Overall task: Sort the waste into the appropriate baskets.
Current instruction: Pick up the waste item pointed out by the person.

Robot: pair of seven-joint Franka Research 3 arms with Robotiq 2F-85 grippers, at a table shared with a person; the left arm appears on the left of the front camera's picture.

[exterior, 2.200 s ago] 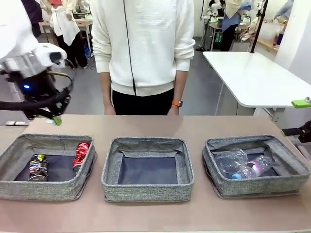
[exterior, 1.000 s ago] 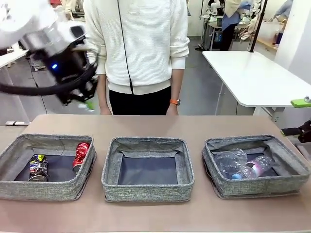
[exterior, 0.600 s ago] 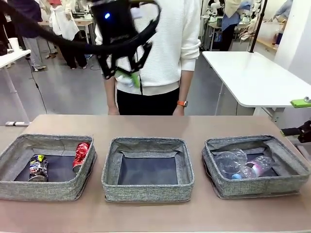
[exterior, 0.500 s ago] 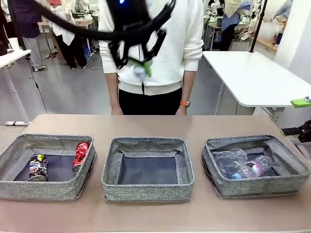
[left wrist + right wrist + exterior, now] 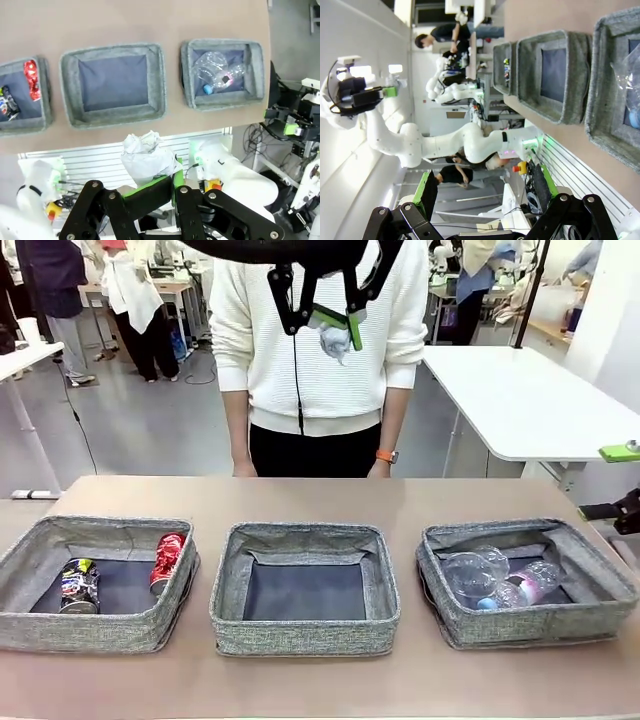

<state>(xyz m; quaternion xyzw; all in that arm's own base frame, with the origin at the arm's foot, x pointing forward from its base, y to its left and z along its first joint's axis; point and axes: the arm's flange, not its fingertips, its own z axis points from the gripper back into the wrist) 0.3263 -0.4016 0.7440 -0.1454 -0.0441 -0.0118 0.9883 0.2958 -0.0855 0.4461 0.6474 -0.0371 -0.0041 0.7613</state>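
High over the table's far middle, my left gripper (image 5: 328, 325) is shut on the crumpled white paper ball (image 5: 331, 340). From the left wrist, the paper ball (image 5: 146, 157) sits between the green pads, far above the middle basket (image 5: 71, 107), whose dark bottom is bare. The left basket (image 5: 100, 530) holds a black printed can (image 5: 78, 583) and a crushed red can (image 5: 168, 560). In the right basket (image 5: 500, 532) lie a clear cup (image 5: 468, 570) and a pink-labelled bottle (image 5: 532, 582). My right gripper (image 5: 485, 200) stands open, holding nothing, off the table's right end (image 5: 622, 480).
A person in a white sweater (image 5: 270, 360) stands at the far edge, hands hanging by the tabletop (image 5: 320, 495). A white table (image 5: 520, 400) stands at the back right. Bare tabletop runs in front of and behind the middle basket (image 5: 305, 532).
My left gripper has swung up and to the right with the paper ball, from over the left basket's far side to high over the middle. The right arm has stayed put.
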